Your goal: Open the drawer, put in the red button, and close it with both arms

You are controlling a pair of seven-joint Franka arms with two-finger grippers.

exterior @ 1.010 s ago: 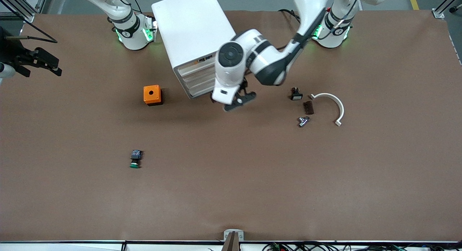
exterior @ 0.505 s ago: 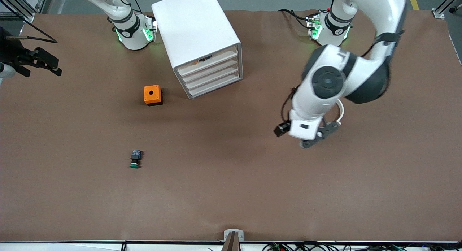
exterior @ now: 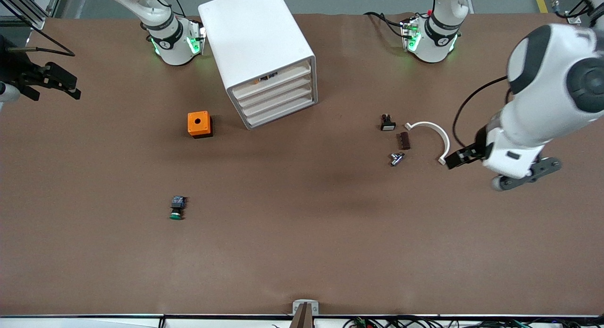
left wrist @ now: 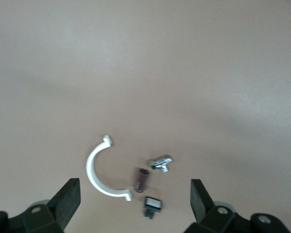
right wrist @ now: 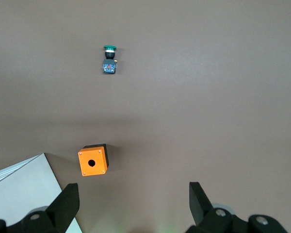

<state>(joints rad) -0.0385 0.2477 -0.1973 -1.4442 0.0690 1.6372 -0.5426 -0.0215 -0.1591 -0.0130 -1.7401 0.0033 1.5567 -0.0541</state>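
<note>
The drawer (exterior: 276, 89) sits shut in the cabinet (exterior: 250, 30). The red button shows nowhere and is probably inside. The left gripper (left wrist: 134, 187) hangs wide and empty near the white clip (exterior: 441, 137). The right gripper (right wrist: 133, 191) waits, wide, at its own end. Only parking the 2 arms seems left, so stay high.

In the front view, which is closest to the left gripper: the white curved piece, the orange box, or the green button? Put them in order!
From the left gripper, open over the table's left-arm end:
1. White curved piece, right beside it.
2. Orange box, near the cabinet, toward the right arm's end.
3. Green button, about as far toward that end, nearer the camera; close to call with the box.
</note>
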